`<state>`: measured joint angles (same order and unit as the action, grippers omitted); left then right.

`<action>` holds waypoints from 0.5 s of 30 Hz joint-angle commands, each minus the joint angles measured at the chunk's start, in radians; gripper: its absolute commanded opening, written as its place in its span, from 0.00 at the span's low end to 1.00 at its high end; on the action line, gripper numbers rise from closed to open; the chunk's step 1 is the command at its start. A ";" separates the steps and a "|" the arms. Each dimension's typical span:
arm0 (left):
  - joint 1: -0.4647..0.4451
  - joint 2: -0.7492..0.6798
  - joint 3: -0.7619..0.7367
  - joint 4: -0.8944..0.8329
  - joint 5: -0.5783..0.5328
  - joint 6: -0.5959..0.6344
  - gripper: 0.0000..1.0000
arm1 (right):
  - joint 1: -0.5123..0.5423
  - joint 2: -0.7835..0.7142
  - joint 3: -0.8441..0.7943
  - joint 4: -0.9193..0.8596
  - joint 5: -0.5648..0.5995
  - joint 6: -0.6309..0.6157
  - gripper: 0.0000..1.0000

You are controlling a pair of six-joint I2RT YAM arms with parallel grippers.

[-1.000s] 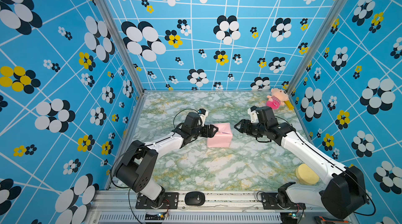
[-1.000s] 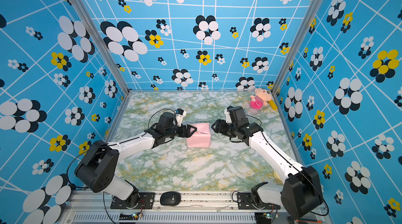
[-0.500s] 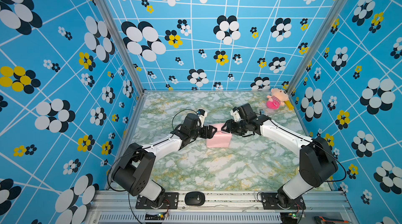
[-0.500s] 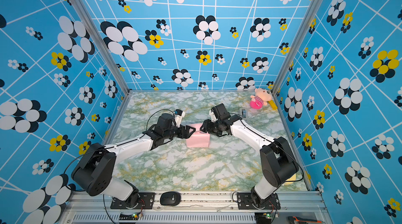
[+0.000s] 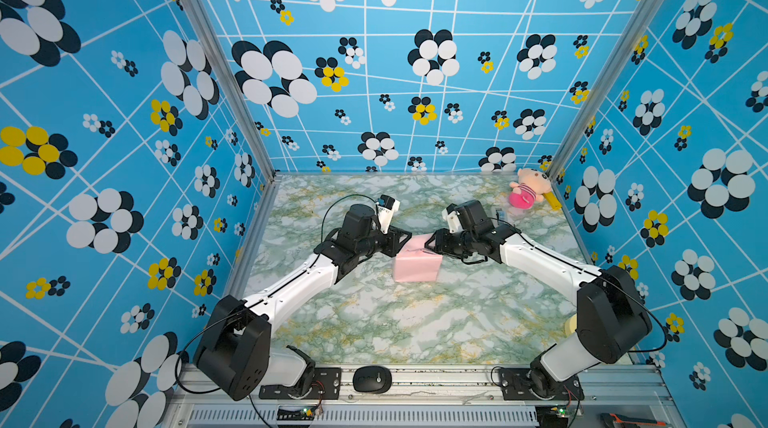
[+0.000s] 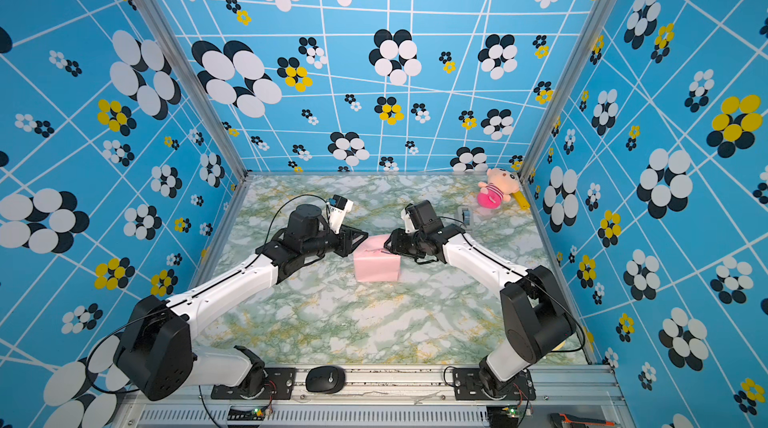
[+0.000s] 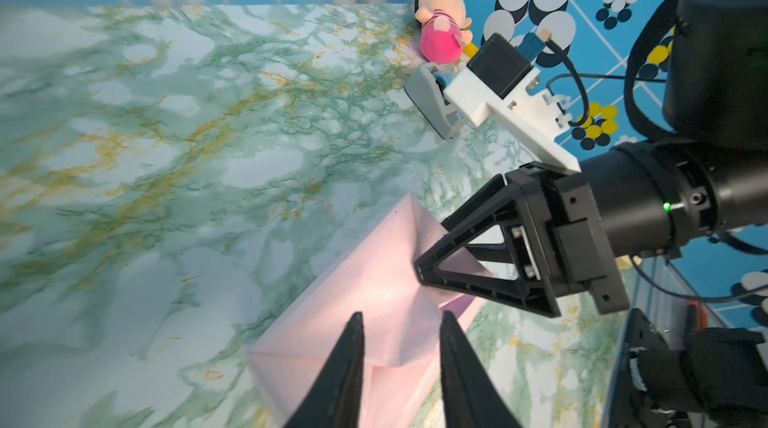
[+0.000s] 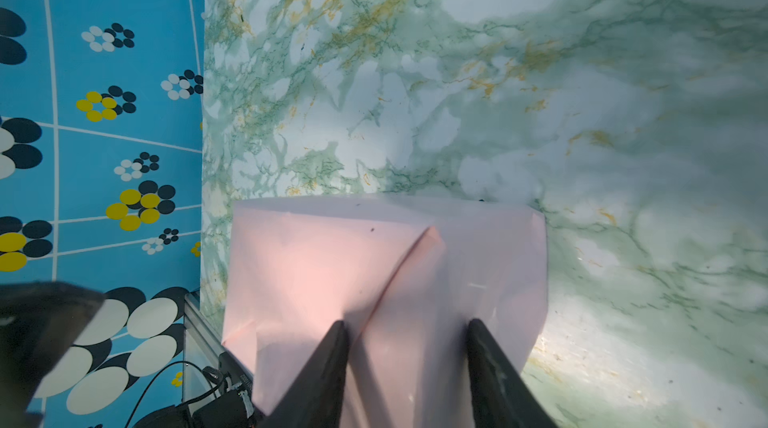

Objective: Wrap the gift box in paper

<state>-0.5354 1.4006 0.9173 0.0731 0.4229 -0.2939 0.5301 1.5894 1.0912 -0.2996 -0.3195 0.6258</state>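
The plush (image 5: 527,194) and tape dispenser (image 7: 428,99) sit well apart from my work, in the far right corner, and a mouse (image 5: 372,379) lies on the front rail. Mid-table, the box is hidden under pink paper (image 5: 417,268). The parcel looks squarish, one flat face toward the rail; I can't tell its long axis. My right gripper is at its top and my left gripper (image 5: 405,239) is raised clear of its left side, both with jaws apart.

Walls (image 5: 374,85): 3 blue panels carried white lines and black, white, yellow flowers.
Corner posts (image 5: 220,64): 2 grey metal rails joined them.
Surface (image 5: 374,322): showed green-white marble print, yellow veins.
Front rail (image 5: 436,380): grey aluminium.
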 commanded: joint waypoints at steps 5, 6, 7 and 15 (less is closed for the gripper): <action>-0.021 0.125 0.030 0.044 0.142 -0.013 0.17 | 0.008 0.028 -0.057 -0.095 0.063 0.007 0.47; -0.023 0.140 0.036 0.048 0.146 -0.014 0.16 | 0.008 0.029 -0.058 -0.094 0.063 0.008 0.46; -0.023 0.154 0.043 0.057 0.153 -0.017 0.15 | 0.008 0.028 -0.058 -0.094 0.063 0.009 0.46; -0.021 0.247 0.065 0.122 0.211 -0.014 0.10 | 0.008 0.026 -0.077 -0.080 0.060 0.018 0.45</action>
<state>-0.5522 1.6165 0.9611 0.1619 0.5846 -0.3157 0.5301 1.5795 1.0702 -0.2718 -0.3199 0.6415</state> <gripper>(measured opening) 0.107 0.453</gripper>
